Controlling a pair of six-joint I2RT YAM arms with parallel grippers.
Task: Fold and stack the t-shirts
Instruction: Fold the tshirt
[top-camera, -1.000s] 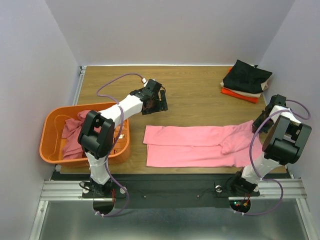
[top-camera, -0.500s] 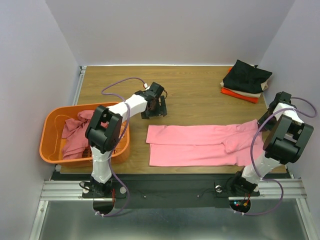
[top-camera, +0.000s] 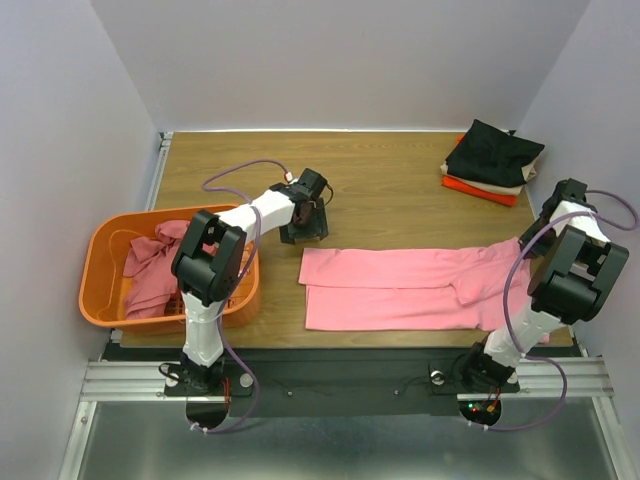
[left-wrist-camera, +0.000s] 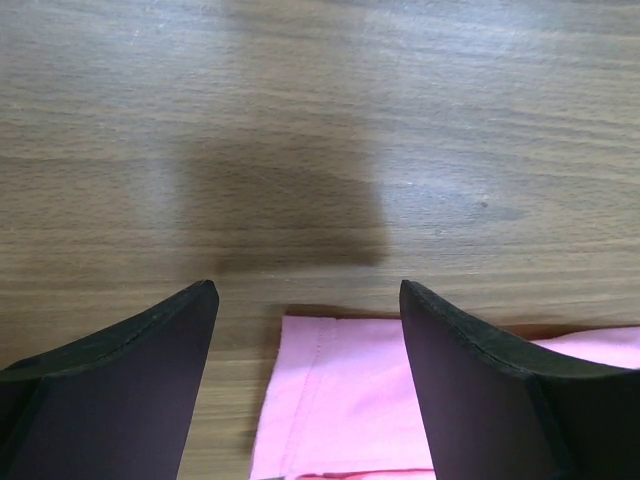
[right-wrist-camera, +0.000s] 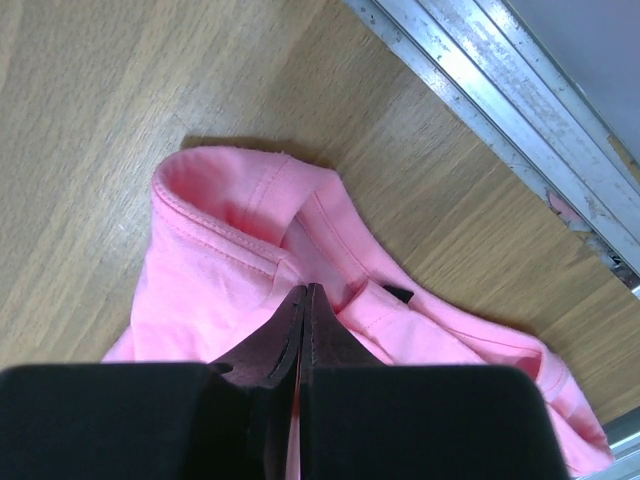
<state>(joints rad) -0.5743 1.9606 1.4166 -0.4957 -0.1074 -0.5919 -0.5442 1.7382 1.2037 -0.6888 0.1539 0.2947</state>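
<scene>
Flat t-shirt (top-camera: 400, 290) light pink; basket (top-camera: 108, 262) orange — shirt inside (top-camera: 150, 280) darker rose (stack (top-camera: 495, 150): black, beige, red-orange).

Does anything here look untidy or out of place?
Yes. The black shirt on top of the far-right stack lies rumpled and askew, and the pink shirt is bunched at its collar end, where the right hand pinches it.

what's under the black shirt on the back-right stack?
A beige folded shirt, then a red-orange one at the bottom. Only their edges show; the black shirt covers the rest.
</scene>
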